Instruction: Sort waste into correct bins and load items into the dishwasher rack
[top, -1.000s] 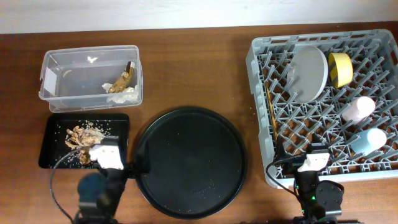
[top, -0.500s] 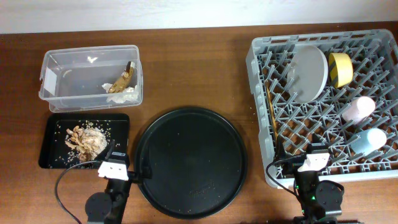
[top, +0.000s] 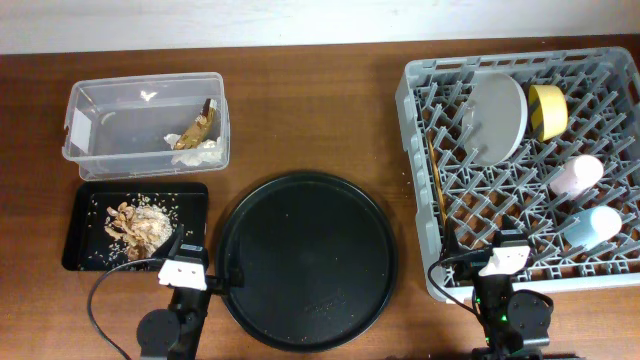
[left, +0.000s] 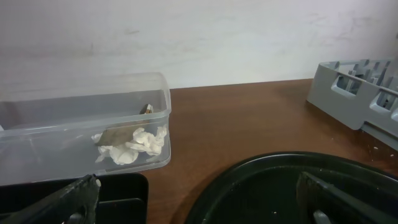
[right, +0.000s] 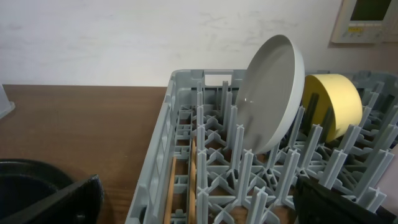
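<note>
1. Plainly, the biggest risk is a careless move, because by my judgement the sorting looks finished. The round black tray (top: 305, 262) looks bare apart from a few tiny specks, so I have nothing left to place from it.
2. My left gripper (left: 198, 190) is spread wide and holds nothing. It sits at the round tray's near-left edge, just beside the shallow black tray (top: 85, 200). A sideways swing there could shove that tray and scatter the food scraps (top: 135, 222) onto the surface.
3. Beyond the round tray to the left, the clear tub (top: 146, 122) holds the snack wrapper (top: 196, 130) and a tissue (top: 208, 150). The tub looks light, so a low reach could push it along or tip it.
4. My right gripper (right: 198, 186) is also wide open and empty, at the near edge of the dishwasher rack (top: 420, 100), which lies right of the round tray. Going forward low could snag its pegs.
5. Jarring the rack could make the plate (top: 497, 118), which leans tilted between pegs, fall against the yellow bowl (top: 547, 110), or make the pink cup (top: 577, 175) and blue cup (top: 595, 225) roll.
6. The chopsticks (top: 436, 180) lie along the rack's side nearest the round tray. Being thin, they might slip through the grid if shaken.
</note>
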